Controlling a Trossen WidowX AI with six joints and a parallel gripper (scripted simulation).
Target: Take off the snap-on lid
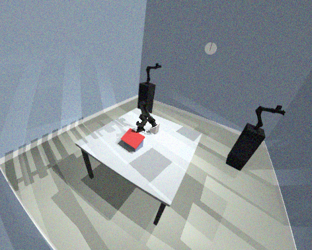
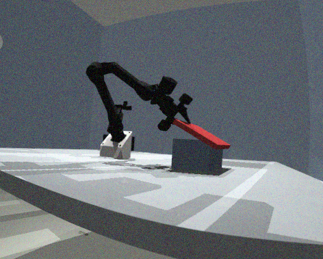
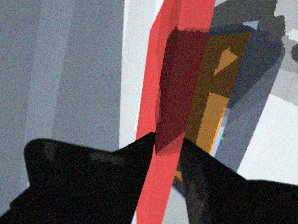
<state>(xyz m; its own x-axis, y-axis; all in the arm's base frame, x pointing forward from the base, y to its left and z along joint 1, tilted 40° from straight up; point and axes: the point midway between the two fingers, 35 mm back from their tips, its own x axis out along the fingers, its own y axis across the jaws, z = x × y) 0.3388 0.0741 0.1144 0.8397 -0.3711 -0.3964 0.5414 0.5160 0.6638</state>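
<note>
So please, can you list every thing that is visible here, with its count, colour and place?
Lid: one, red, tilted, near edge raised in the jaws, far edge low over the box.
Box: one, dark blue-grey, on the table, open on the raised side; inside looks orange.
Table: one, pale grey, mid-room.
Pedestals: two, black, on the floor, each with a small arm on top.
Wall disc: one, white, back wall.
Arm: one, black, on a white base.
Gripper: one, black, shut on the lid edge.
</note>
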